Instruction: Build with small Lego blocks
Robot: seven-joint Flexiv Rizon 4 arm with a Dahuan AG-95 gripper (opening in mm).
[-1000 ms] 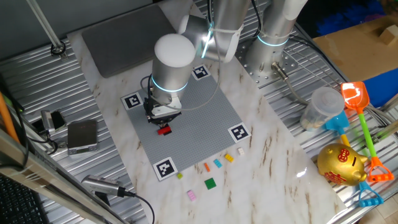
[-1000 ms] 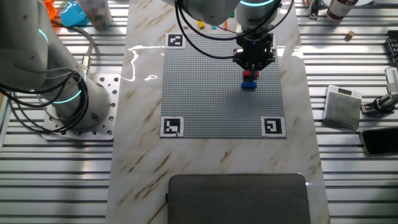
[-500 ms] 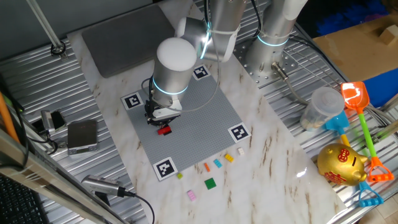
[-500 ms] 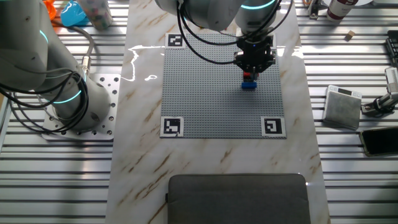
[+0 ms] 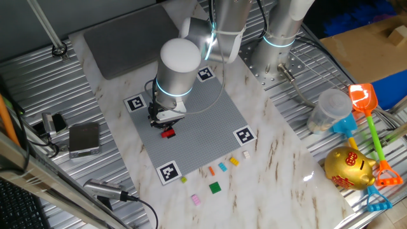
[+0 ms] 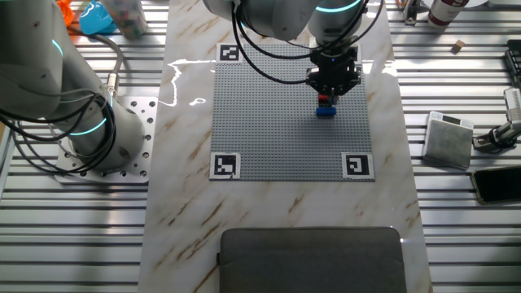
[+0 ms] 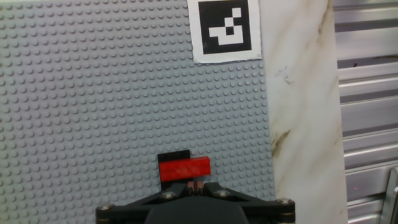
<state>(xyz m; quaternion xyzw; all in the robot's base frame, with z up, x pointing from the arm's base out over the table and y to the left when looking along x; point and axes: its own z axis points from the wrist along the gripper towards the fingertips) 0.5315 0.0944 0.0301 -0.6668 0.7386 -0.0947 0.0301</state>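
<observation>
The fingers (image 7: 196,185), mostly cut off, looked clenched just beside the red brick (image 7: 184,168) on the baseplate (image 7: 93,112).

We see a marble table (image 5: 289,166) carrying a grey baseplate (image 5: 203,121), loose bricks (image 5: 216,187) near its edge, and a dark mat (image 5: 124,35) beyond.

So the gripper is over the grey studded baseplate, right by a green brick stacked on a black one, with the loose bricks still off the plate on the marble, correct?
Not quite: the top small plastic brick is red, not green, as the hand view shows. The rest holds: the two-finger gripper is over the grey studded baseplate, the black brick sits beneath the red one, and the loose small bricks lie off the plate on the marble.
</observation>
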